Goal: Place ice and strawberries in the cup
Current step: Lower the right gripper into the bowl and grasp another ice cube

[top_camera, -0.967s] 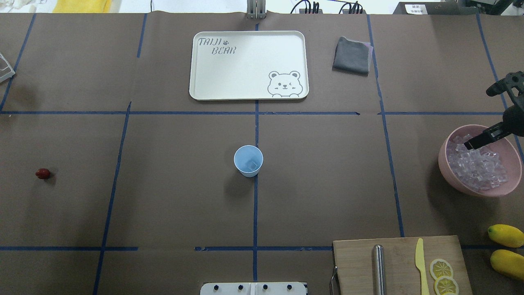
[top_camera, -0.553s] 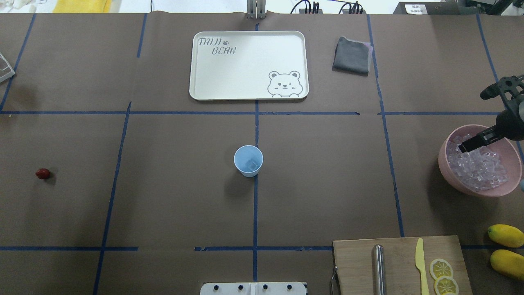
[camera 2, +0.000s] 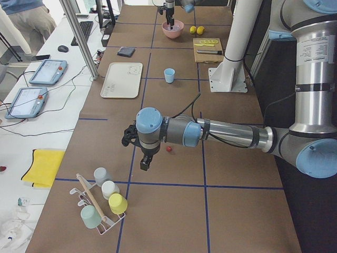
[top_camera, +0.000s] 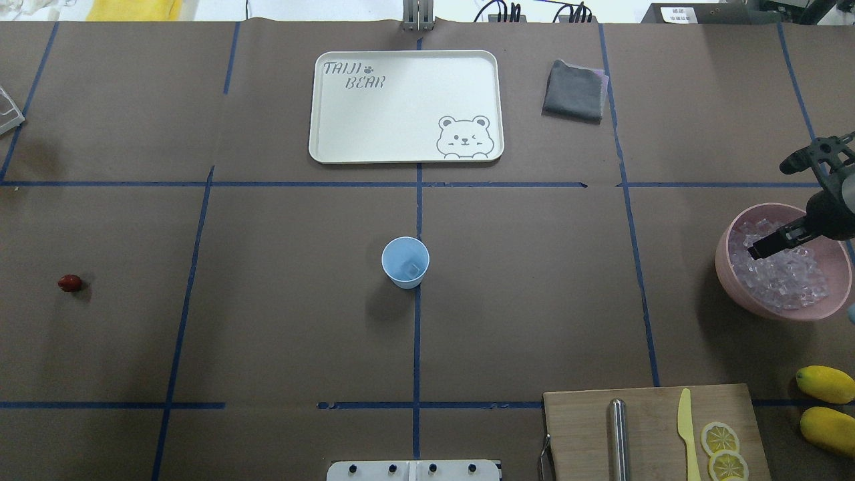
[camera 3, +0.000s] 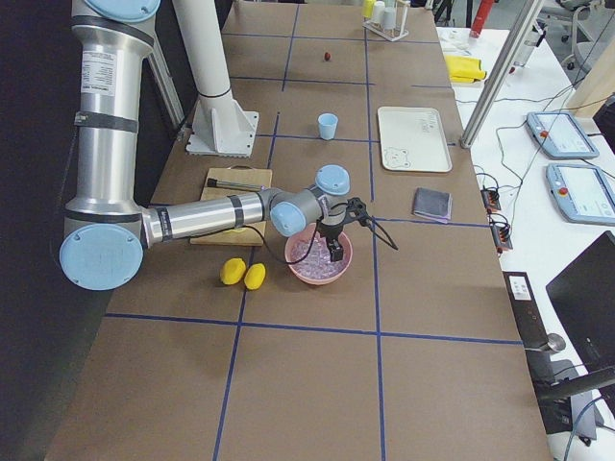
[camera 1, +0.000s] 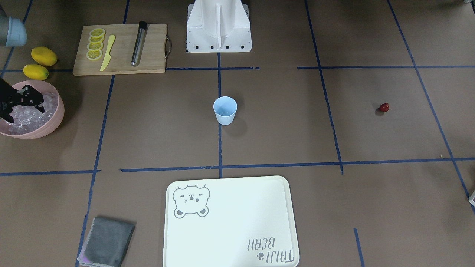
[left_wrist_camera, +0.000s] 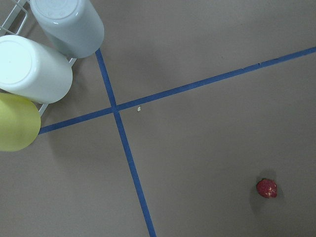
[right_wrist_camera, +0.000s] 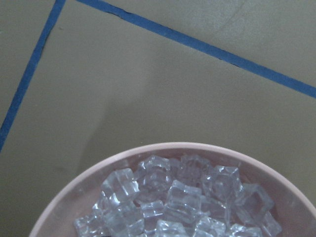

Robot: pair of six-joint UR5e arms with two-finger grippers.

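Observation:
The pale blue cup (top_camera: 405, 262) stands upright at the table's middle with one ice cube (top_camera: 414, 269) in it; it also shows in the front view (camera 1: 225, 110). The ice (top_camera: 785, 277) fills a pink bowl (top_camera: 725, 267) at the right edge, seen close in the right wrist view (right_wrist_camera: 182, 202). My right gripper (top_camera: 770, 207) is open, one finger over the ice, the other beyond the bowl's far rim. The strawberry (top_camera: 69, 283) lies at the far left, also in the left wrist view (left_wrist_camera: 267, 188). My left gripper (camera 2: 142, 158) hovers near it; I cannot tell its state.
A white bear tray (top_camera: 405, 107) and a grey cloth (top_camera: 573, 90) lie at the far side. A cutting board (top_camera: 654, 431) with a yellow knife, a metal rod and lemon slices sits front right, two lemons (top_camera: 825, 384) beside it. A rack of cups (left_wrist_camera: 29, 74) stands at the far left.
My right gripper has moved a little to the left and toward the robot over the bowl of ice, still open. The cup and strawberry have not moved.

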